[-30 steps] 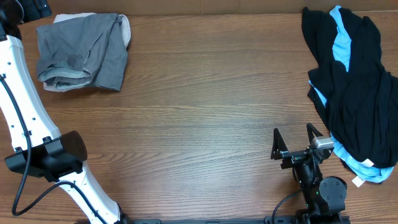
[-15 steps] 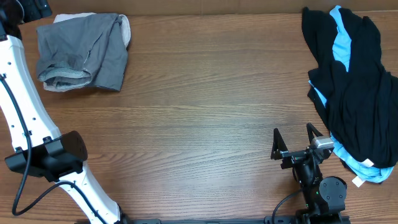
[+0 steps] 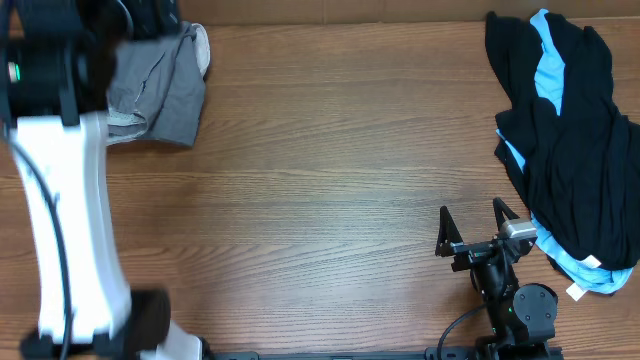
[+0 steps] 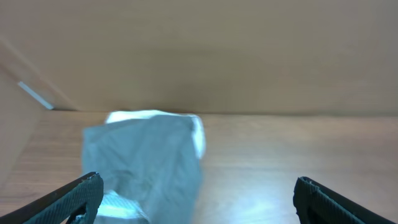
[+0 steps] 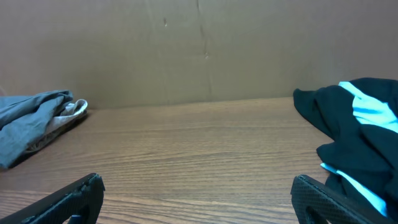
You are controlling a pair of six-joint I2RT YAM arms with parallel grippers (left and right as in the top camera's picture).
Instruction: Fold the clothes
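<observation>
Brown wood-grain table [image 3: 320,200], grain running left to right. A plain tan board wall [image 5: 124,56] stands along its far edge, with a vertical seam [image 5: 206,56]. In the left wrist view, a small white strip [image 4: 31,95] sits on the side panel [image 4: 15,124], blurred.

blurred throughout. lying crumpled on the wooden table [image 4: 280,162], left of centre: grey shorts [image 4: 146,158], with a cream garment [image 4: 149,116] peeking out along the far edge and right side. behind, a plain brown wall [image 4: 217,50] meeting the tabletop just past the pile; a small pale strip [image 4: 34,96] on the panel at left. framing the lower corners, left gripper [image 4: 198,183] with dark fingers [image 4: 74,196] spread wide, gripping nothing.
</observation>
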